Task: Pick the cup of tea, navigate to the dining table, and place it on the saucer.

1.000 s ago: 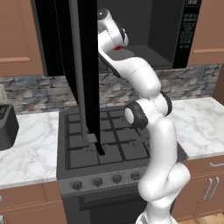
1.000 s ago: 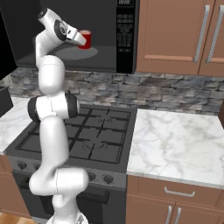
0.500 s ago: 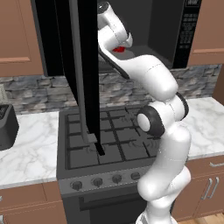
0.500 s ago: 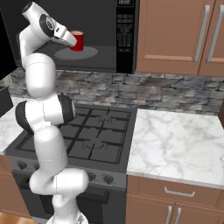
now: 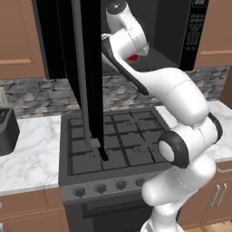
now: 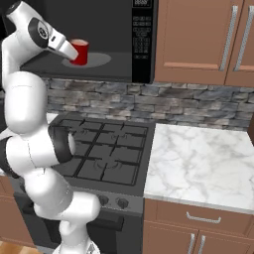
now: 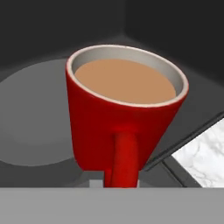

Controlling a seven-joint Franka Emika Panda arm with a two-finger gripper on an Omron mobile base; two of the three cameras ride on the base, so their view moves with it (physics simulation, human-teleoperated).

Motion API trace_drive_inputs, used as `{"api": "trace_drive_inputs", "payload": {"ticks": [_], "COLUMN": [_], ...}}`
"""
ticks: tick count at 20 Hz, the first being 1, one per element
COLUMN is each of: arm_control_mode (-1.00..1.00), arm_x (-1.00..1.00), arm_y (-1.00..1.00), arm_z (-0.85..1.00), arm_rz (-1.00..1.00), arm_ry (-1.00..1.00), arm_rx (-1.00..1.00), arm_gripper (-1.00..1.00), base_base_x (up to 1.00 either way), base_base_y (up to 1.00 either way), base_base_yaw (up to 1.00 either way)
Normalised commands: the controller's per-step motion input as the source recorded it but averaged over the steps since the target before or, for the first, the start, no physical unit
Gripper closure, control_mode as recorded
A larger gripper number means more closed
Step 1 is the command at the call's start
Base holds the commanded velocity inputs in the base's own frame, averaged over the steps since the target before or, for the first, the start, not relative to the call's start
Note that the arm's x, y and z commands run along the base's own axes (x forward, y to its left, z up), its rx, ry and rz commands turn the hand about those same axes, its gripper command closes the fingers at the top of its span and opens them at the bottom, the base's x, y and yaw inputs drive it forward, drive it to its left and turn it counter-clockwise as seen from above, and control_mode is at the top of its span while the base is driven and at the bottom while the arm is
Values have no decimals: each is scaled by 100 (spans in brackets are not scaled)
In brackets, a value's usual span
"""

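The cup of tea is a glossy red mug with brown liquid, held tilted just above the front of the microwave's floor. My gripper is shut on its handle, reaching in from the left in the right base view. From the hand view the cup of tea is close up, with its pale rim uppermost. A sliver of the red mug peeks from behind my wrist in the left base view. The dining table and the saucer are out of view.
The grey turntable plate lies behind the mug inside the microwave. Its dark door hangs open to my left. Below are the black stove, marble counter to the right and a dark toaster.
The cup has moved out toward the microwave's front, leftward and slightly down in the right base view. My elbow swung right and lower. The grip stayed shut.
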Motion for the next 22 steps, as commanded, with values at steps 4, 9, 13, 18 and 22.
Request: {"api": "trace_drive_inputs", "payload": {"ticks": [4, 9, 13, 18, 22], "arm_control_mode": [-100, -100, -100, -100, -100], "arm_x": [-100, -100, -100, -100, -100], "arm_y": [-34, -12, -4, -51, -52], "arm_z": [16, 5, 0, 0, -1], "arm_rz": [21, 35, 38, 43, 37], "arm_ry": [-2, 0, -2, -3, -1], "arm_rx": [8, 0, 0, 0, 0], "arm_gripper": [100, 100, 100, 100, 100], "base_base_x": [0, 0, 0, 0, 0], "base_base_y": [0, 0, 0, 0, 0], "base_base_yaw": [0, 0, 0, 0, 0]}}
